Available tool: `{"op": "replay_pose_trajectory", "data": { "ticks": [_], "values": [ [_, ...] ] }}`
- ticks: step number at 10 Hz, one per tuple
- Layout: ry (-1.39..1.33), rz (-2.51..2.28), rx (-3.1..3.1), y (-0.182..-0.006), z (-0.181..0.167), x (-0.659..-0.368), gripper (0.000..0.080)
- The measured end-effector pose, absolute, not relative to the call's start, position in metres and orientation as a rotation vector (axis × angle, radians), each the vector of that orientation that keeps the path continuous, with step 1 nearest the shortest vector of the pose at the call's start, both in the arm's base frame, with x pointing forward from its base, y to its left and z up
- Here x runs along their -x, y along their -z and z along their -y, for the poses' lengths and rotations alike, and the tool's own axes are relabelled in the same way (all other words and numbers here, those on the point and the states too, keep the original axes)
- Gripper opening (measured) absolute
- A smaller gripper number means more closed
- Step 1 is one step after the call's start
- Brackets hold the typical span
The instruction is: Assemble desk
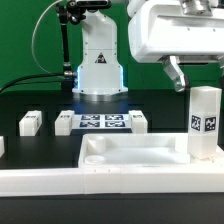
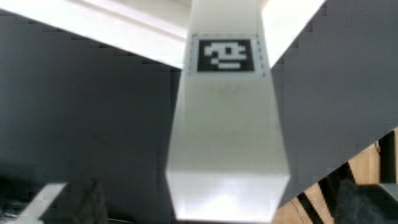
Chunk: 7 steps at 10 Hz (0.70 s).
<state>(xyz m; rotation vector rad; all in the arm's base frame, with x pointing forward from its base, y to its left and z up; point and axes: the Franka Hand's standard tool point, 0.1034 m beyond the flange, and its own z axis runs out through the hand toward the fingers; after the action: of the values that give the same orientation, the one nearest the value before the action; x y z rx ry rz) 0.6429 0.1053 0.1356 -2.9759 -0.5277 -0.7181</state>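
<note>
The desk's wide white rimmed panel lies at the front of the black table. A white square leg with a black-and-white tag stands upright in the panel's corner on the exterior view's right. My gripper hangs just over the leg's top, open, its silvery finger apart from the leg's side. In the wrist view the leg runs down the centre between the spread fingers, tag facing the camera. Three more legs lie loose behind the panel.
The marker board lies flat between the loose legs, before the robot's base. A long white rail runs along the table's front edge. A small white part sits at the exterior view's left edge.
</note>
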Motion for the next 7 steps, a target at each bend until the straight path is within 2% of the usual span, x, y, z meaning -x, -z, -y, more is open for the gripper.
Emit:
{"op": "replay_pose_trajectory", "data": {
  "ticks": [1,2,7],
  "values": [
    [0.716,0.526,2.976,-0.1366,-0.1061,-0.6476,0.0649],
    [0.602,0.524,2.994,-0.13,-0.1075,-0.644,0.0649],
    [0.051,0.503,3.029,-0.1295,-0.1137,-0.6442,0.0649]
  ]
}}
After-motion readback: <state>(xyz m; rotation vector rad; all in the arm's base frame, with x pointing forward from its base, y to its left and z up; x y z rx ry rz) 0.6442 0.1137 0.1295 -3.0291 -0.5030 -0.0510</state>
